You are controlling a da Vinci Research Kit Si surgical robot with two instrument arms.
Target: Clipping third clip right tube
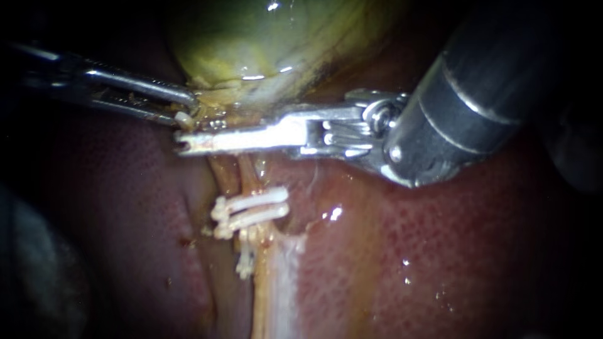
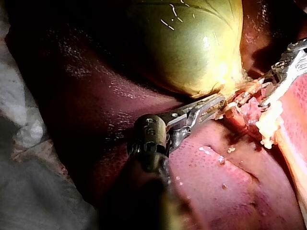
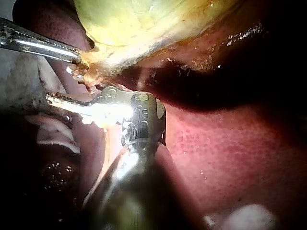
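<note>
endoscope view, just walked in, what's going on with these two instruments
My left instrument has its jaws shut on tissue at the base of the gallbladder, which lies above the liver. My right instrument reaches across a tube, its tip just above two white clips that sit lower on that tube. No third clip shows there yet.

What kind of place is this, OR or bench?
Likely a surgical bench rig: liver beside grey cloth in the open, gallbladder, clips on a tube, left instrument and right instrument.
</note>
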